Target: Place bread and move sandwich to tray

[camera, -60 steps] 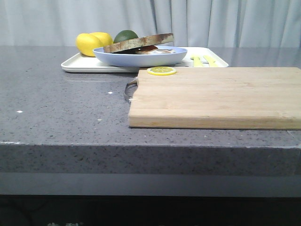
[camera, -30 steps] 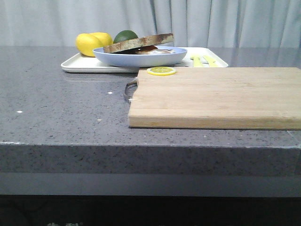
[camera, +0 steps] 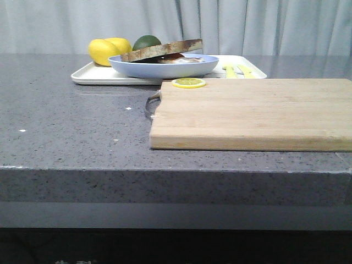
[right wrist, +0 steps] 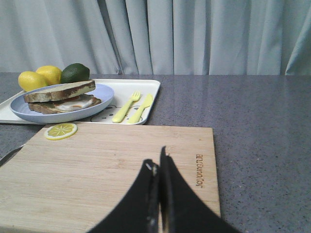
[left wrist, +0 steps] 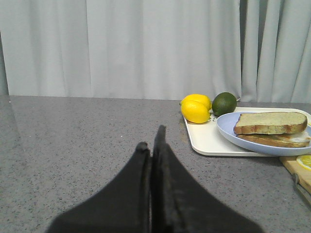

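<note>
The left gripper (left wrist: 151, 145) is well above the level of the speckled grey stone desk (camera: 77, 126), its black fingers pressed together with nothing between them. The right gripper (right wrist: 158, 167) is held well above the level of the light wooden cutting board (camera: 253, 113), its fingers likewise closed on nothing. Neither arm shows in the front view.

The sandwich (right wrist: 60, 97), two thick greenish-tan bread slices with golden-brown crust and a fried-egg filling showing white at the edge, lies in a wide, shallow, pale blue round plate (camera: 165, 67). The plate rests on the flat white rectangular tray (camera: 93, 74) at the far side of the desk, and its near rim juts past the tray's near edge. The top slice sits tilted, and the sandwich's long axis runs left to right.

On the tray behind the plate are two smooth yellow lemons (camera: 107, 49) and a dark green avocado (camera: 147, 41); to the right lie a yellow-green plastic fork (right wrist: 126, 107) and knife (right wrist: 142, 108). A thin round lemon slice (camera: 188, 82) lies on the board's far left corner.
</note>
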Controlling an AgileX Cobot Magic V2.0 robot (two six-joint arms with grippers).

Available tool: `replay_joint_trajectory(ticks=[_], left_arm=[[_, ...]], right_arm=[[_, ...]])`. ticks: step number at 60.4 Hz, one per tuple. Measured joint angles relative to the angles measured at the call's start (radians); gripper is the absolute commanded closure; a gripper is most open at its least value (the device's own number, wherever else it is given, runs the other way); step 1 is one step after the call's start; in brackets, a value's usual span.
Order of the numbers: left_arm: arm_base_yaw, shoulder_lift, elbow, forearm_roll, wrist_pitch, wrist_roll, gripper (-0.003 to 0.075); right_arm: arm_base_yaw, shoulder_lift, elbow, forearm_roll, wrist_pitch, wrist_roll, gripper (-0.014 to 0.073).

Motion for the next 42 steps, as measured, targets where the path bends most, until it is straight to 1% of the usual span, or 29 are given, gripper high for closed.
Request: replay_joint_trajectory(ticks=[27, 34, 42], left_arm=[[0.0, -0.002, 0.006, 0.0, -0.004, 0.0, 0.0741], [0.0, -0.043, 0.06, 0.0, -0.051, 0.0, 0.0741], [-0.018, -0.113, 0.167, 0.0, -0.112, 0.0, 0.0741]], right_arm=[[0.0, 0.0, 0.0, 0.0, 0.0, 0.0, 0.065], [0.0, 0.0, 0.0, 0.0, 0.0, 0.0, 0.065], [0.0, 0.0, 0.0, 0.0, 0.0, 0.0, 0.065]])
